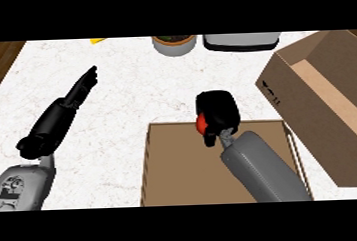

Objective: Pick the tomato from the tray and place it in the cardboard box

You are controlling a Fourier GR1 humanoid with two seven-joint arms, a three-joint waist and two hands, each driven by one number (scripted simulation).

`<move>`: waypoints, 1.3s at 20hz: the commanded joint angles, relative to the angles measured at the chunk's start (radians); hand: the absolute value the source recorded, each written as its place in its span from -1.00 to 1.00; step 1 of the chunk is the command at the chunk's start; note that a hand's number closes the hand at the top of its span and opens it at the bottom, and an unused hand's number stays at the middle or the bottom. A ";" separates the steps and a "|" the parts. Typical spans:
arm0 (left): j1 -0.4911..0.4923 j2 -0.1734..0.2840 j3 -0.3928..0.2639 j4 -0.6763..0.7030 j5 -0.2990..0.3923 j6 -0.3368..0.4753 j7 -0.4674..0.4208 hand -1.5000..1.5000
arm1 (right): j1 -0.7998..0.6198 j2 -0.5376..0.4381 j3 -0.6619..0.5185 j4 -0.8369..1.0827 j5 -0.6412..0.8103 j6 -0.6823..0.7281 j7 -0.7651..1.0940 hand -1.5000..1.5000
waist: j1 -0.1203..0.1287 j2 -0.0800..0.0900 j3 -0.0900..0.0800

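In the head view, the right hand point(217, 113) sits over the far edge of the brown tray point(184, 167), its black fingers curled round the red tomato point(201, 123), of which only a small red patch shows on the hand's left side. The grey right forearm runs from the lower edge of the view up across the tray to that hand. The tray lies flat on the white speckled tabletop point(121, 94), near the view's bottom centre. To the right of the tray stands the open cardboard box point(321, 102), tilted at an angle, its pale inner wall showing; hand and tomato are apart from it, to its left. The left hand point(72, 103) shows at the left, well apart from the tray, its fingers straight and pointing away toward the far side of the tabletop, holding nothing. At the far edge stand a round grey pot point(174, 44) with dark contents and a grey, dark-based appliance point(242, 40).
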 commanded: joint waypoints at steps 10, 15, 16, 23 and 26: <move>0.008 -0.009 0.020 -0.060 -0.006 -0.001 0.071 0.00 | -0.250 -0.076 -0.135 -0.051 0.084 -0.073 -0.082 1.00 | -0.028 -0.016 -0.001; 0.042 -0.031 0.015 -0.014 -0.018 0.011 0.016 0.00 | -0.237 -0.097 -0.280 -0.168 0.086 -0.137 0.095 1.00 | -0.039 -0.016 -0.001; 0.006 -0.043 0.005 0.005 -0.040 0.028 0.015 0.00 | -0.295 -0.080 -0.323 -0.117 0.085 -0.154 0.126 1.00 | -0.033 -0.011 -0.001; 0.029 -0.036 0.023 -0.025 -0.031 0.011 0.033 0.00 | -0.194 -0.216 -0.463 -0.224 0.061 -0.188 0.135 1.00 | -0.043 -0.015 -0.001; 0.026 -0.053 0.006 -0.002 -0.056 0.012 -0.008 0.00 | -0.275 -0.268 -0.552 -0.084 0.017 -0.163 0.100 1.00 | -0.030 -0.010 -0.001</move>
